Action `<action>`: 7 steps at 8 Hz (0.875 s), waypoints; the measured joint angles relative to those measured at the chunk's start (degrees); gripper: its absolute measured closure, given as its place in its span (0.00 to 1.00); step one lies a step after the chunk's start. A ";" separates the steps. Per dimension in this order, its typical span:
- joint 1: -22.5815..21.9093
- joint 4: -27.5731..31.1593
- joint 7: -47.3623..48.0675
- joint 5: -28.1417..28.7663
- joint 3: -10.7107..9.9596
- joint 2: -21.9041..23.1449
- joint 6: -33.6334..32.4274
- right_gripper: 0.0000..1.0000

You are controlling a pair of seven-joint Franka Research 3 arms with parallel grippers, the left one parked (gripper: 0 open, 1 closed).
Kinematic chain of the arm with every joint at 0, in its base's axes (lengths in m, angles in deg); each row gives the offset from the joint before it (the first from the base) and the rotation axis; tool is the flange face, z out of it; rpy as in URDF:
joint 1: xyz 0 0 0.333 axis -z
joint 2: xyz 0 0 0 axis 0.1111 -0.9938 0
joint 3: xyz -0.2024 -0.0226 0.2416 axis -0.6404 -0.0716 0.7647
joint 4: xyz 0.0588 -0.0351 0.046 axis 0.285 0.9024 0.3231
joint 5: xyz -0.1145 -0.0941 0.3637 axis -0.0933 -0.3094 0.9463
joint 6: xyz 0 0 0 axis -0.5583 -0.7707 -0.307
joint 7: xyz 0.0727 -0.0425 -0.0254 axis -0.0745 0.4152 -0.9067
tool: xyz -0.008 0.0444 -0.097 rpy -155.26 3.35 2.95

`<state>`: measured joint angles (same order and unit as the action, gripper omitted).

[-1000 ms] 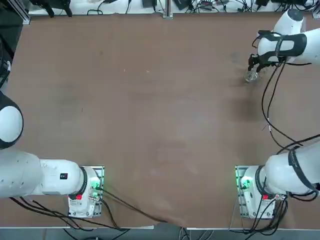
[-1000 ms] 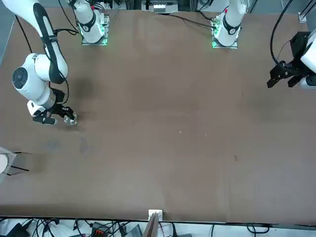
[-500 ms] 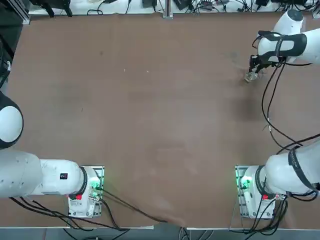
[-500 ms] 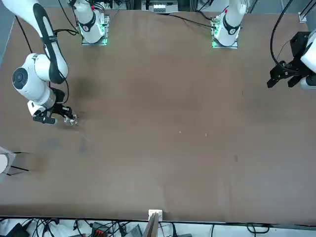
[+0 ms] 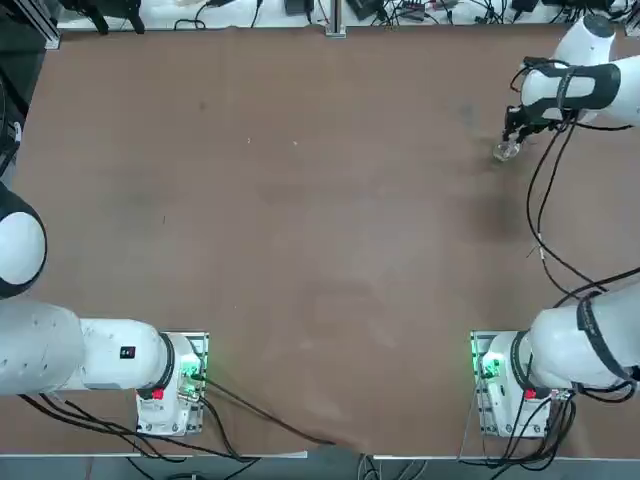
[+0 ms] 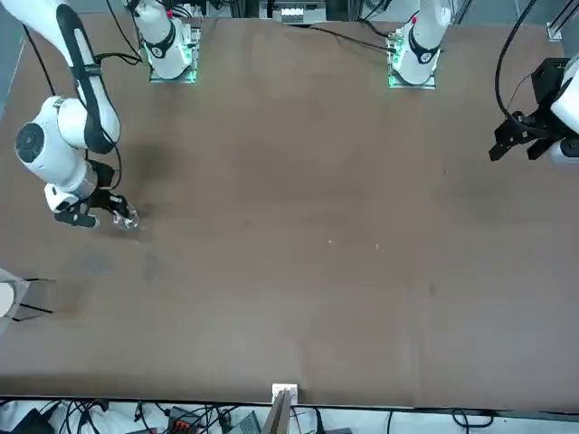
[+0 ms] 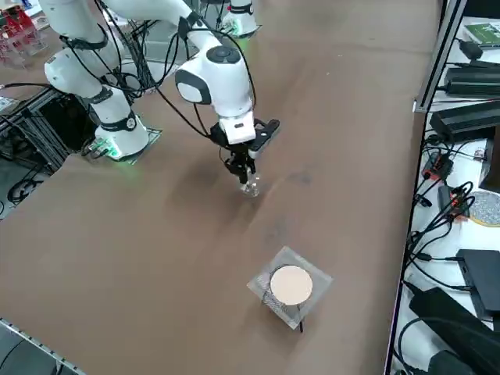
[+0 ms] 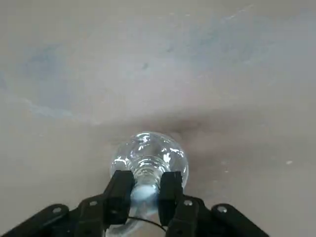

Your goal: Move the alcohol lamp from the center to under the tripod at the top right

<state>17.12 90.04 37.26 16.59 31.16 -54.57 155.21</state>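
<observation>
The right gripper (image 8: 145,195) has its jaws pinched on the neck of the alcohol lamp (image 8: 148,158), the clear round belly of the glass bulging out just beyond the fingertips (image 8: 120,190). From the side the lamp (image 7: 250,187) hangs at the tip of the downward-pointing gripper (image 7: 244,170), low over the brown desk (image 7: 156,234) — whether its base is touching the surface or just clear of it, I cannot tell. So the grasp looks made and this is the carry step. The tripod (image 7: 290,286), with its round pale disc top on a mesh square, stands well apart from the lamp, nearer the desk's far right corner. The next move calls for care — a low, level slide toward the stand, keeping the glass upright, then threading it between the thin legs without knocking them.
</observation>
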 joint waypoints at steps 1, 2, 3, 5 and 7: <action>2.30 -1.82 0.00 0.00 -0.24 -0.20 -0.24 0.69; 4.61 -4.28 -0.03 0.00 -0.39 -0.78 -1.02 0.69; 6.43 -7.23 -0.05 0.00 -0.43 -1.98 -1.98 0.69; 8.67 -13.76 -0.05 0.00 -0.46 -6.00 -3.10 0.69; 9.77 -20.01 -0.04 0.00 -0.50 -11.29 -3.31 0.69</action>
<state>26.89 70.04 37.23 16.58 30.66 -65.85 151.90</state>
